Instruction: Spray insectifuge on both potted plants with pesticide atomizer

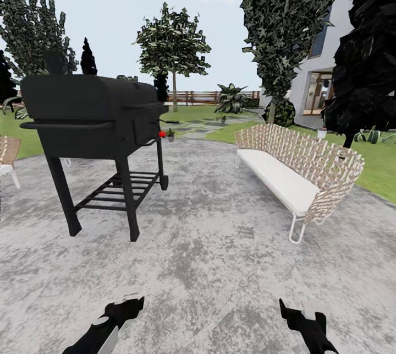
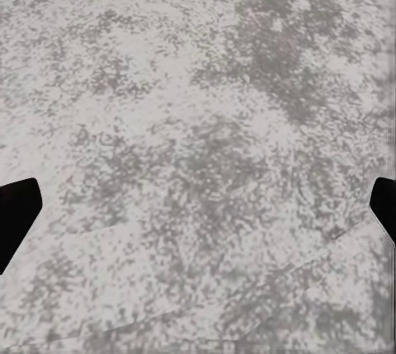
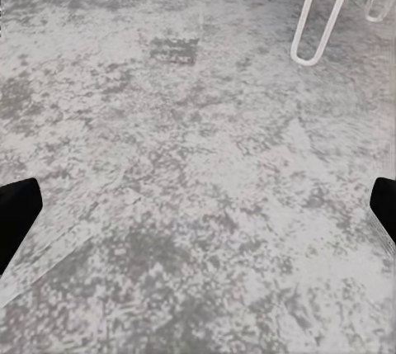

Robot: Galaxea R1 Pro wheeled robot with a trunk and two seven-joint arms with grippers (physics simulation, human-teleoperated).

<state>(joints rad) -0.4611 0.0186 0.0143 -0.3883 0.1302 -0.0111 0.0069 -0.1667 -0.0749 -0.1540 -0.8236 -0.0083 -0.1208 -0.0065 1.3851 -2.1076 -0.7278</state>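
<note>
Atomizer (image 1: pixel 161 134) on grill (image 1: pixel 91 117) shelf edge; patio (image 1: pixel 220 244) between grill and sofa (image 1: pixel 300 172).

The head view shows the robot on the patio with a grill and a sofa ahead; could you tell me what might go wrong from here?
1. The path between the black grill and the wicker sofa is narrow; the base could clip a leg.
2. The red-tipped atomizer appears half hidden beside the grill, so it may be misjudged.
3. Both tools, left and right, hang open and empty.

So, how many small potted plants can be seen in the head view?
2. One potted plant stands just past the black grill, at the patio's far edge. A second potted plant sits farther back on the lawn, beside the stepping stones. Others may be hidden.
</note>
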